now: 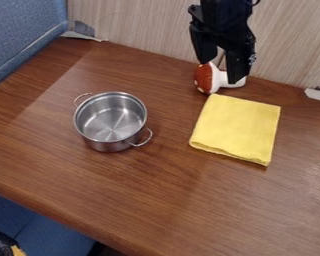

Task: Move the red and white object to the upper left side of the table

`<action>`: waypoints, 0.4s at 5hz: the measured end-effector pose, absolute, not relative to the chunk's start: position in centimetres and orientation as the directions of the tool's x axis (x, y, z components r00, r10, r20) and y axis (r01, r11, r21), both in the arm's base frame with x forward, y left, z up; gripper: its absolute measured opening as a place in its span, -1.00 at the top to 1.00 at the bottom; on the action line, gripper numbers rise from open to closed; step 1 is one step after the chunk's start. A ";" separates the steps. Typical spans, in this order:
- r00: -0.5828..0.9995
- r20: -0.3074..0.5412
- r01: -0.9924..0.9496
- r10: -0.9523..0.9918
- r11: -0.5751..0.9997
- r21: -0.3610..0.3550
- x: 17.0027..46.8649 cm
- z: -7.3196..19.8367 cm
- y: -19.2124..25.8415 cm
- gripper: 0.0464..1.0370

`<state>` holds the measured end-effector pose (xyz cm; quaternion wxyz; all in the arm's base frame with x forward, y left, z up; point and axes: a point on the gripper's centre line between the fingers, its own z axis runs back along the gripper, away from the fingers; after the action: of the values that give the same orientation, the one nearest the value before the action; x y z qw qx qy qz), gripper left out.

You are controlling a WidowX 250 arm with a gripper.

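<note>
Camera view | your black two-finger gripper [220, 72] hung wide | red-and-white mushroom-shaped toy [213, 80] lay on its side, upper right of frame | probably light, smooth, prone to roll; white stem [223, 80] offered you the best hold

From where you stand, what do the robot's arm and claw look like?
The visible arm is black and chunky, with a thin dark cable curving at its upper right. The gripper is black too, angular, with two long, broad fingers and small pale specks, perhaps screws, along one side.
</note>
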<state>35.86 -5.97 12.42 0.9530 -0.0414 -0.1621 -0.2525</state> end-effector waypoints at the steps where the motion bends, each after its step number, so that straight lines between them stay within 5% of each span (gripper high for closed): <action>1: 0.832 0.303 0.489 -0.464 0.872 -0.008 35.9 11.4 -5.9 -0.93; 2: 0.853 0.277 0.454 -0.441 0.891 0.020 37.8 10.4 -5.0 -0.92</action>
<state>37.77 -5.05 10.38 0.9624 -0.0231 -0.1385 -0.2326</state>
